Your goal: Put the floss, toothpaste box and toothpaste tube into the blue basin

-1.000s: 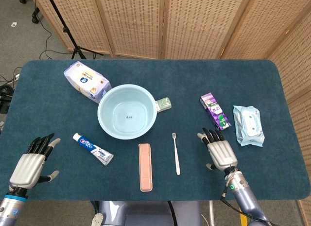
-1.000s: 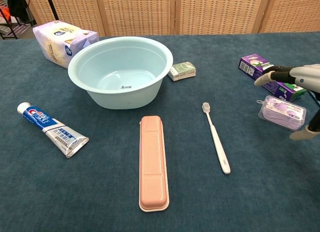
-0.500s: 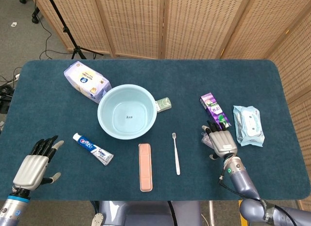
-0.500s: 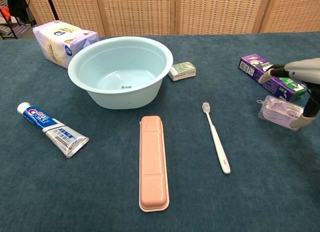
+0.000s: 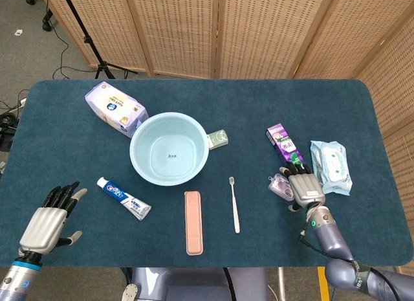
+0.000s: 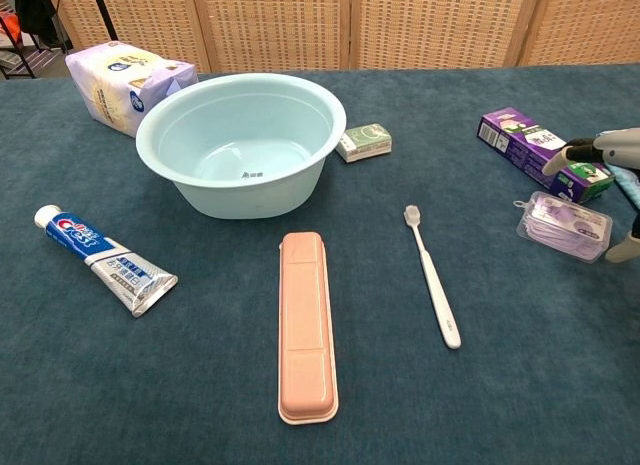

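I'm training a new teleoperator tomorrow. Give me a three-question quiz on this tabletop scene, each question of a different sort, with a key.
1. True or false: the blue basin already holds one of the task items.
2. Which item lies nearest the right hand?
A. toothpaste tube
B. floss
C. toothbrush
3. Fill in: the pink case lies between the toothpaste tube and the ____.

Key: 1 false, the basin is empty; 2 B, with the toothpaste box just beyond; 3 toothbrush.
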